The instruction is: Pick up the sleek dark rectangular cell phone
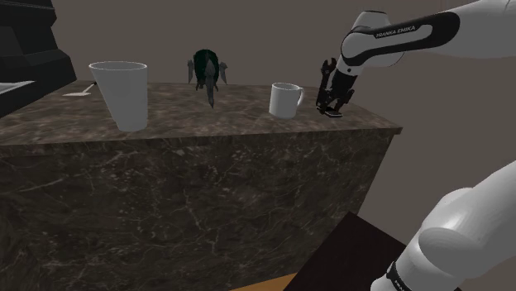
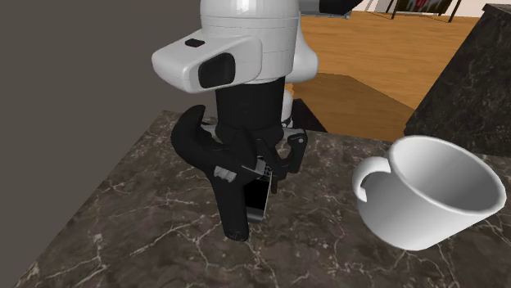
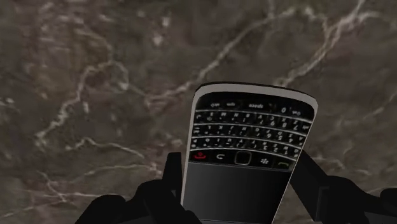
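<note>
Black fingers (image 3: 167,186) of the gripper (image 3: 238,165) are seen pressed against the two long edges of the cell phone (image 3: 251,143), so the claw is judged to be clenched on it. The phone is a slim dark slab with rounded corners, a silvery rim, a glossy screen and rows of tiny keys. Such smooth sides are likely to slip, so a firm squeeze and a slow, straight, untilted lift are called for. Whether it has cleared the surface cannot be told. Beneath it lies the countertop (image 3: 95,76), dark polished stone veined in pale lines. Nearby, a plain white mug (image 2: 426,209) with a looped handle should be given room. Farther along, a tall tapered white cup (image 1: 124,93) and a dark green figure (image 1: 207,73) are set well apart.
</note>
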`<state>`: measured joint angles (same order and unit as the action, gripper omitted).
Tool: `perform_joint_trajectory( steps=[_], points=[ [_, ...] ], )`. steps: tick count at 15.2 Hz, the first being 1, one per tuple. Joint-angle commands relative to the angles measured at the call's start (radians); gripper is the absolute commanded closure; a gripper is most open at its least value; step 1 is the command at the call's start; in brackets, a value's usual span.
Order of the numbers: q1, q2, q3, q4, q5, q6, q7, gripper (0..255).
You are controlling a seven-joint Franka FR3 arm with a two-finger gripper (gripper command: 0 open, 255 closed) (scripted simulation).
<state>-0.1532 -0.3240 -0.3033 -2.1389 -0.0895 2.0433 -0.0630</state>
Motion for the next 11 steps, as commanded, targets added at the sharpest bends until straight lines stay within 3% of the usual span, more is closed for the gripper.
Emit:
perform_joint_trajectory(
  steps=[1,8,11],
  points=[
    [0.000,0.002,0.000,-0.001,0.000,0.001,0.000,255],
    [0.000,0.000,0.000,-0.002,-0.001,0.000,0.001,255],
    [0.001,-0.002,0.003,0.037,0.001,-0.041,0.001,255]
  ],
)
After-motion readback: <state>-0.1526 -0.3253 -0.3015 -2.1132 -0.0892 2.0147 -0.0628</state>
